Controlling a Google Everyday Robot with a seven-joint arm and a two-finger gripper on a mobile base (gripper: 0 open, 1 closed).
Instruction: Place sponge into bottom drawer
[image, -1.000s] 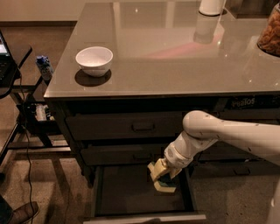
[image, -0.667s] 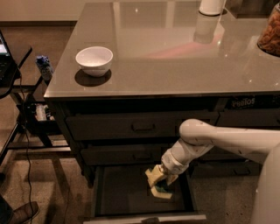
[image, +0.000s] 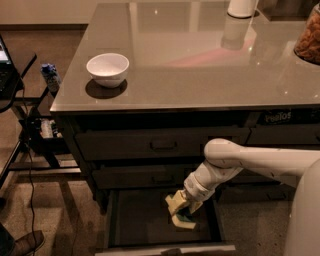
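Sponge (image: 187, 224) hangs low inside the open bottom drawer (image: 140, 220), right of its middle, clamped between the fingers of the gripper (image: 182, 215), whose white arm (image: 250, 162) reaches in from the right.

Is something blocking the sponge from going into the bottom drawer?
Nothing visible does. The wide dark grey bottom drawer stands open, and the gripper holds the small yellow foam sponge low inside it.
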